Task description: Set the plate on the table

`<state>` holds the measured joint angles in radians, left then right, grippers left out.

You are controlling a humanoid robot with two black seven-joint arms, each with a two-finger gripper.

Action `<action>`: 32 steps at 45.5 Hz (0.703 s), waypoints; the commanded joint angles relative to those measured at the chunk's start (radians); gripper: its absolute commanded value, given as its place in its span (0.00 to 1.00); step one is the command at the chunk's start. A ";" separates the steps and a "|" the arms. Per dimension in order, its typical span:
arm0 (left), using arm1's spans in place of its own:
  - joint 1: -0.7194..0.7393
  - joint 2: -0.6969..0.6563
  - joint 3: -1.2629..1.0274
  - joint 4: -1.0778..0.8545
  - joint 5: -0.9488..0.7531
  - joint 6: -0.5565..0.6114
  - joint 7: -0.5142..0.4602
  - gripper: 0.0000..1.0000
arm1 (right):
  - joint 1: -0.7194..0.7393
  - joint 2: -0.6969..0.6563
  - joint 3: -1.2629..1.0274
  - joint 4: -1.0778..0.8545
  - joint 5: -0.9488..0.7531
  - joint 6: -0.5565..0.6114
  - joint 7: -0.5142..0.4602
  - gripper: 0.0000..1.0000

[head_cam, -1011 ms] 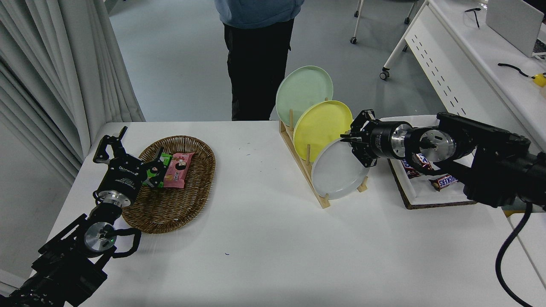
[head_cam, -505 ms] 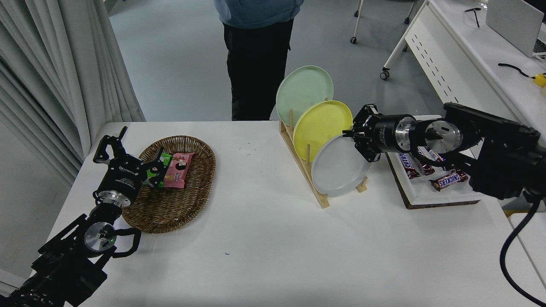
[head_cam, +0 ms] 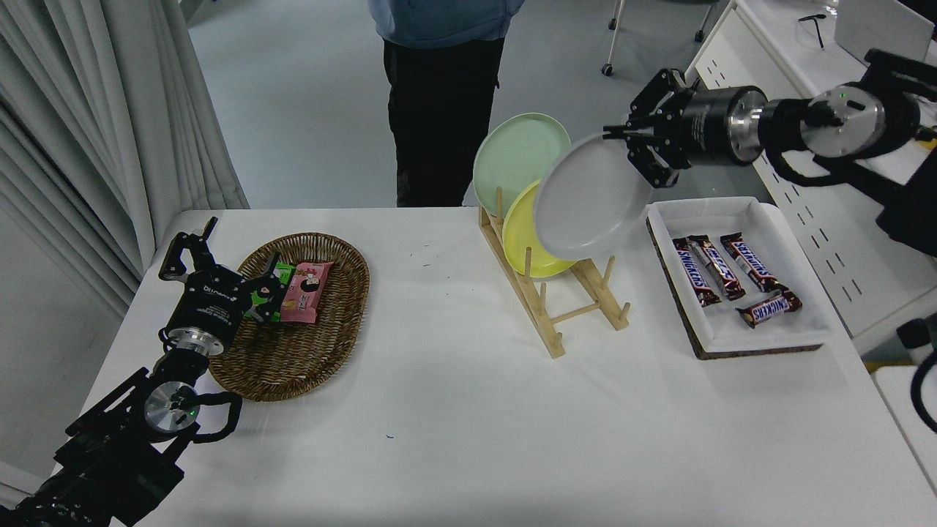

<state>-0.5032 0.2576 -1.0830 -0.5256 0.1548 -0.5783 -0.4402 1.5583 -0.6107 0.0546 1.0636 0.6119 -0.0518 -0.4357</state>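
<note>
Right gripper (head_cam: 635, 140): clamped on grey plate (head_cam: 589, 197) rim | plate: tilted, airborne above wooden rack (head_cam: 564, 311) | left arm: parked near-left

The rack (head_cam: 567, 293) is set on the table (head_cam: 454, 410), with a basket (head_cam: 293, 322) left of it, a tray (head_cam: 739, 278) right of it, and the plate (head_cam: 593, 194) held above it.

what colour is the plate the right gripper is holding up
Plain light grey plate, held by the right gripper; clearest in the head view.
</note>
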 commanded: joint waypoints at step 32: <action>0.000 0.000 0.000 -0.001 0.000 0.002 0.000 1.00 | -0.119 0.166 0.225 0.093 0.334 -0.683 0.006 0.00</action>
<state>-0.5031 0.2576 -1.0826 -0.5252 0.1550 -0.5777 -0.4402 1.4615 -0.5069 0.2537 1.1572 0.8410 -0.5294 -0.4315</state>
